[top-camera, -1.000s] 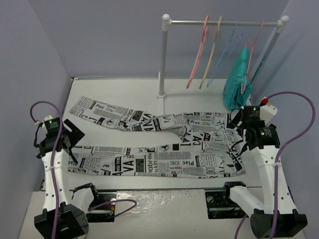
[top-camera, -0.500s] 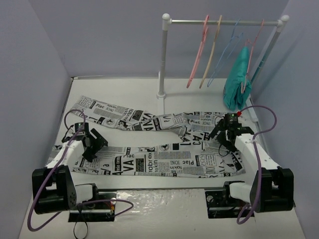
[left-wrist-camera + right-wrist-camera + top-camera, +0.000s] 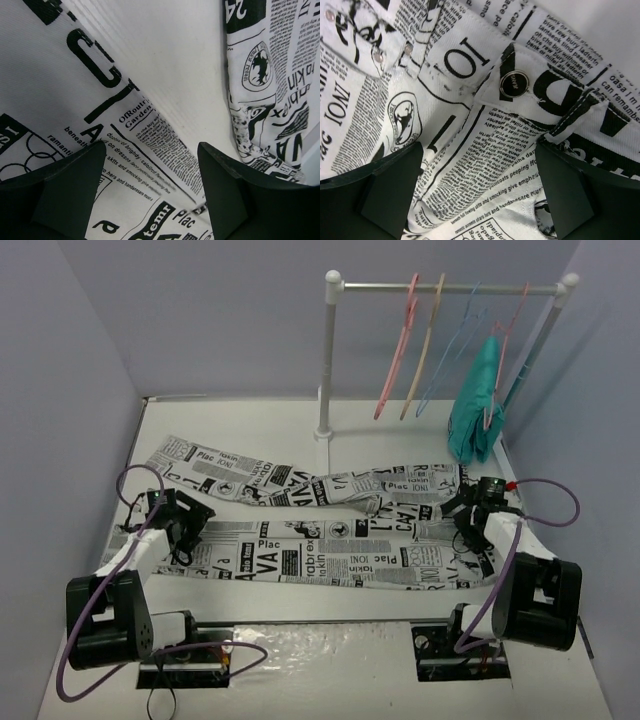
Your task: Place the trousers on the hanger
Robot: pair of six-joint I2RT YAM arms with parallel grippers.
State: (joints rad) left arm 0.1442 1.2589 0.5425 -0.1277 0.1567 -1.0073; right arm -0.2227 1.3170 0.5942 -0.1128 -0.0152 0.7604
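Observation:
The trousers (image 3: 330, 558), white with black newspaper print, lie flat across the table, waistband to the right and both legs running left. My left gripper (image 3: 180, 528) stands open, low over the near leg's cuff end; in the left wrist view printed cloth (image 3: 125, 100) lies flat between its dark fingers (image 3: 65, 192). At the waistband my right gripper (image 3: 468, 515) is open too, and rumpled cloth (image 3: 485, 150) with a black button (image 3: 511, 84) fills the gap between its jaws. The pink hanger (image 3: 396, 355) hangs on the rail at the back.
A white clothes rack (image 3: 325, 360) stands at the back of the table. Beside the pink hanger on its rail are a tan hanger (image 3: 425, 350), a thin blue wire hanger (image 3: 452, 345) and a teal garment (image 3: 475, 405). Purple walls close in both sides.
Both arms have folded down from upright until the grippers sit low on the trousers. The near leg has shifted a little away from the front edge.

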